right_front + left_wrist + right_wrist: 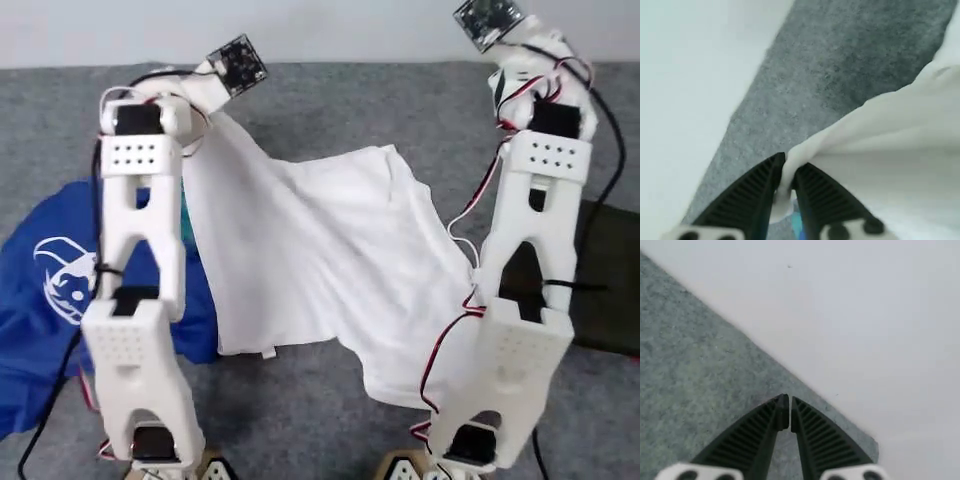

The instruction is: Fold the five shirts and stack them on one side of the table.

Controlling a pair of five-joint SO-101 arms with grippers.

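Note:
A white shirt (320, 260) lies spread over the middle of the grey table, one corner lifted toward the far left. My left gripper (788, 170) is shut on that corner of the white shirt (880, 150), holding it up off the grey cloth. A blue shirt (60, 290) with a white print lies bunched at the left, partly under the left arm and the white shirt. My right gripper (789, 410) is shut with nothing between its fingers, raised at the far right over the table's back edge (805, 385).
A dark cloth (610, 290) lies at the right edge beside the right arm. A teal patch (188, 225) shows under the white shirt near the left arm. Bare grey table surface (300, 420) lies in front, between the two arm bases.

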